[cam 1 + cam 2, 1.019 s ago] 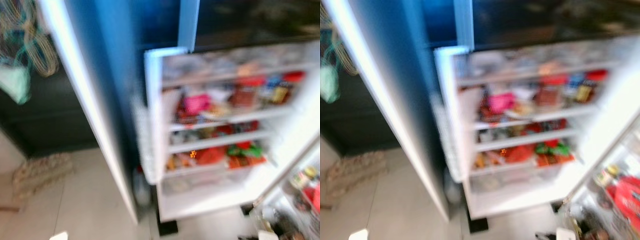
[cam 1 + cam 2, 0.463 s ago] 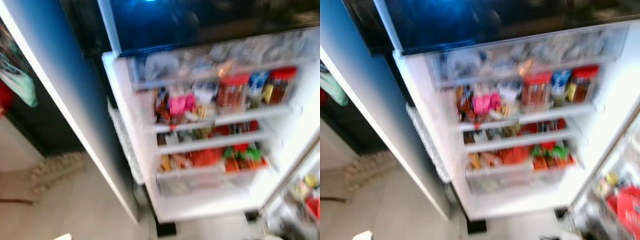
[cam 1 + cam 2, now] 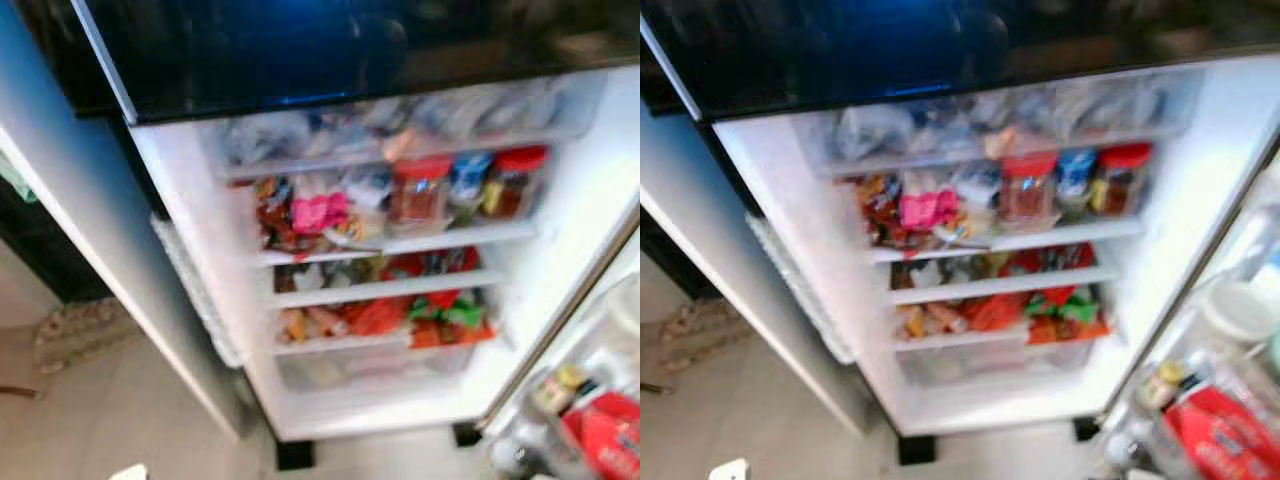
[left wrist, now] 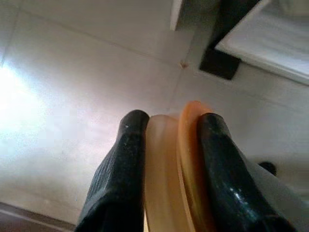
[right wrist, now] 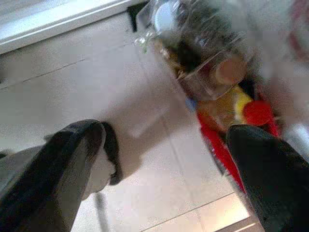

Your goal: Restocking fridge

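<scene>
The fridge (image 3: 190, 240) stands open before me, its white shelves packed with food. On the upper shelf stand jars with red lids (image 3: 420, 190) beside a pink packet (image 3: 318, 212). Red and green packets (image 3: 440, 315) crowd the lower shelf above a clear drawer (image 3: 370, 365). In the left wrist view my left gripper (image 4: 171, 145) is shut on a pale orange, rounded thing (image 4: 169, 159), held above the tiled floor. My right gripper (image 5: 164, 159) hangs open over the floor, fingers wide apart with nothing between them.
A blue-grey panel beside the fridge juts out on the left. At the right, the fridge door's racks hold bottles and a red carton (image 3: 1215, 435), also blurred in the right wrist view. A woven mat (image 3: 75, 330) lies on the pale tiled floor (image 3: 120, 420).
The whole picture has slid leftward, so the camera has turned toward the fridge. Its shelves now sit near the middle of the view and look a little sharper.
</scene>
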You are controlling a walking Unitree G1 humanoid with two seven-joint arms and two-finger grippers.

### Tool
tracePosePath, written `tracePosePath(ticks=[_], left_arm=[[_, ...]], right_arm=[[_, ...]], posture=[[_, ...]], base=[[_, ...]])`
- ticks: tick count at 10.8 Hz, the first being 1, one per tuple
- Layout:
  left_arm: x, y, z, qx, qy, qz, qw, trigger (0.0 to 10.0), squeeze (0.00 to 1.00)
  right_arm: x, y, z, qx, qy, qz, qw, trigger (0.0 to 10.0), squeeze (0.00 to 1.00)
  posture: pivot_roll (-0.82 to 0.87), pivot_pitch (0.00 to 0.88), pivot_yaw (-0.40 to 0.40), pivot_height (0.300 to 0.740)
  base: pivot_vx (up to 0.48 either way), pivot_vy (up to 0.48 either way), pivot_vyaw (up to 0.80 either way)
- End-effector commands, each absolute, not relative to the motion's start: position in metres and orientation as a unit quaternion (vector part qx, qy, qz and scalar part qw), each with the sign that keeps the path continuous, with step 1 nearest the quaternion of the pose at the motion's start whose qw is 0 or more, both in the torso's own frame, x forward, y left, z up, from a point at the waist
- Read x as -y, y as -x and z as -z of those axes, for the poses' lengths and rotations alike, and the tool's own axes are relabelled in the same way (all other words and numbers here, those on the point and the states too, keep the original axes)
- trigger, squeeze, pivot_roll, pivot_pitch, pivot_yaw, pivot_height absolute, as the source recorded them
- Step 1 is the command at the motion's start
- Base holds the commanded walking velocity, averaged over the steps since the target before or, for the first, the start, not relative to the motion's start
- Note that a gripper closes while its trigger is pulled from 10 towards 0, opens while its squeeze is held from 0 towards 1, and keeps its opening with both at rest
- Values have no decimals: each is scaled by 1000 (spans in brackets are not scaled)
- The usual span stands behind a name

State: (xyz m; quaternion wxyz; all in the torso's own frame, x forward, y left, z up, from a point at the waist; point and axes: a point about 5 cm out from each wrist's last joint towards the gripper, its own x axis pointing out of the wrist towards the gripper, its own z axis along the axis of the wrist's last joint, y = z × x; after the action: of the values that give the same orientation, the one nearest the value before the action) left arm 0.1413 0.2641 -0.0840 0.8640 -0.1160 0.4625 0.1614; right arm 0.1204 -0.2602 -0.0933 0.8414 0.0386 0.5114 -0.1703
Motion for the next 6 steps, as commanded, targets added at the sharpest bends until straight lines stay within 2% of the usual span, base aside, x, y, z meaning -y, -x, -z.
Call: tracePosePath(ticks=[1,2,3,5,6], left_arm=[[-268,-133,86,-475,114,-166,857,10000,0],[-268,-133,86,-475,114,-167,856,10000,0],[-268,-132,86,-476,114,-167,856,10000,0],[-268,-132,86,-475,114,-168,856,10000,0],[-268,-132,86,-472,118,-172,857,10000,0]], right_arm=[[251,-119,97,-518,-48,163,839,10000,0],[249,-118,97,-521,-46,163,837,10000,0],[249,-119,97,-522,-46,159,837,10000,0],[248,-119,97,-522,-45,156,838,10000,0],[248,-119,97,-520,-46,155,839,10000,0]], posture=[[-130,0,65,740],[-130,0,66,740],[-130,0,66,740],[-132,0,68,740],[-131,0,67,740]], base=[[0,-270,0],[0,-262,0],[0,-259,-763],[0,0,-697],[0,0,0]])
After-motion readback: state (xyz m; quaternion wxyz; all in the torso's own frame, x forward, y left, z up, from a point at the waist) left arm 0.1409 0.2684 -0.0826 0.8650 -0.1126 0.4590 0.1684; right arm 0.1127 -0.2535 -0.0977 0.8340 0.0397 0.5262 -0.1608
